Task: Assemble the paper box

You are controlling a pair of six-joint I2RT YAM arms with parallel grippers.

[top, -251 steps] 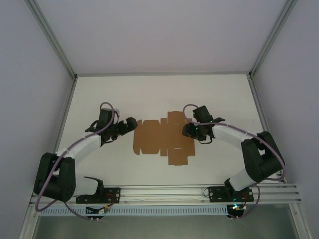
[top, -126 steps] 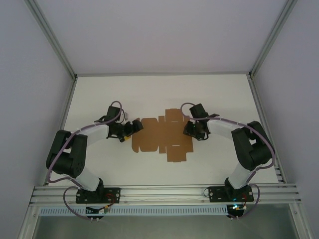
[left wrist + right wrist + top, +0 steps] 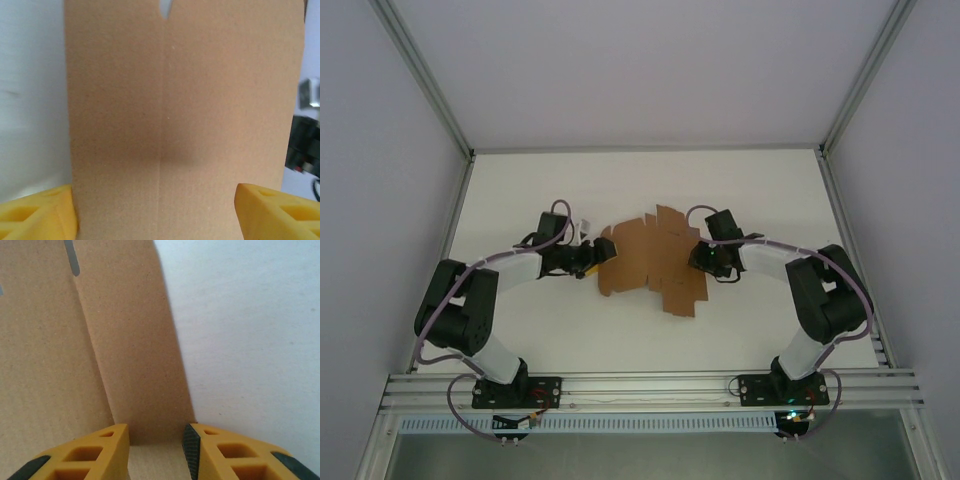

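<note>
Just twisted and tipped up, midway between the tabletop [image 3: 760, 190] side edges: cardboard sheet [image 3: 650, 265]. Left hand [image 3: 597, 255] spread wide; right hand [image 3: 701, 259] narrowed over a flap, grip unclear. Folding apparently starting

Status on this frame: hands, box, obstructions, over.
Left hand open, against box. Right hand narrowed at its edge, grip unclear. Box unfolded, between both hands. Nothing blocking.

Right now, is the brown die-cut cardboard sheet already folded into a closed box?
No, the brown cardboard sheet is spread out, flaps unfolded.
</note>
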